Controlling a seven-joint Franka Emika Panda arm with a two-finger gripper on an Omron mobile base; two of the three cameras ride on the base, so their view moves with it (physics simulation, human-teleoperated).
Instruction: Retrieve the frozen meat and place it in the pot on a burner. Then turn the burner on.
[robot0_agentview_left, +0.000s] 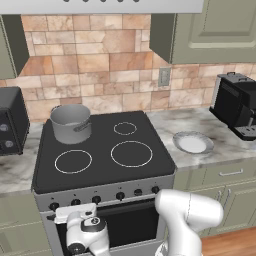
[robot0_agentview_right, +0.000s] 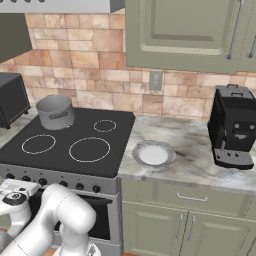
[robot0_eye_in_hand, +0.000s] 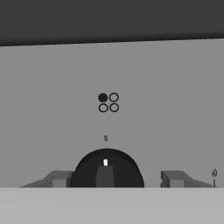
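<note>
The pot (robot0_agentview_left: 71, 123) is sitting on the far left burner of the black stove top (robot0_agentview_left: 102, 150), upright, with its short handle poking toward the near right. From my side I can't see into it, so no idea what's in there. The other three burner rings are bare.

My pincer (robot0_eye_in_hand: 115, 178) is down low in front of the stove, right up against the grey control panel (robot0_eye_in_hand: 166, 109). In the hand view a round black knob (robot0_eye_in_hand: 106, 168) sits between the two fingertips (robot0_eye_in_hand: 59, 178), its white mark pointing at the small "0" printed above it. The little four-circle diagram above that has its far left dot filled in. The tips stand on either side of the knob with a gap showing only on the right side, so I'd call it half-open and the right tip not touching the knob. From the base cameras I see the hand at the left end of the knob row (robot0_agentview_left: 105, 197).

On the marble counter (robot0_agentview_right: 185, 150) just right of the stove there's a white plate (robot0_agentview_right: 153, 153), and further right a black coffee machine (robot0_agentview_right: 232, 126). A dark toaster oven (robot0_agentview_left: 11, 120) stands on the left.
</note>
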